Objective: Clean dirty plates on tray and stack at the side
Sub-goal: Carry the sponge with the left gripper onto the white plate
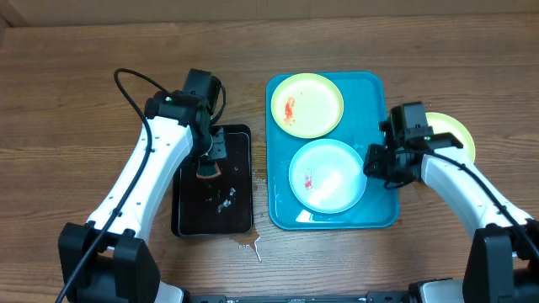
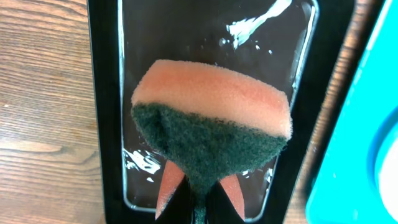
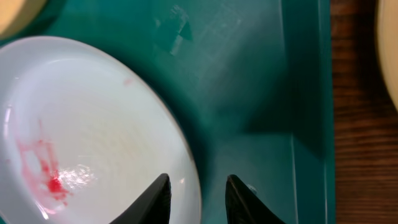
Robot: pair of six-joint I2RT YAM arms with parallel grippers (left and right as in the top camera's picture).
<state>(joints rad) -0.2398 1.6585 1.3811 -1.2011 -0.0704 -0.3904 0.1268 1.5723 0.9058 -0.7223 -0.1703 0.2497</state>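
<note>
Overhead: the right arm (image 1: 459,181) masked part of the yellow-green plate (image 1: 450,124) lying outside the turquoise tray (image 1: 370,93). Right wrist: the light-blue plate (image 3: 93,124) was cropped at the left and bottom edges. Left wrist: the sponge (image 2: 211,118) was pinched between the fingertips of the left gripper (image 2: 198,186).

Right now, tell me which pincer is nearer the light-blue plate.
Right. The right pincer straddles the right rim of the light-blue plate; the left pincer is away over the black tray, shut on a sponge.
</note>
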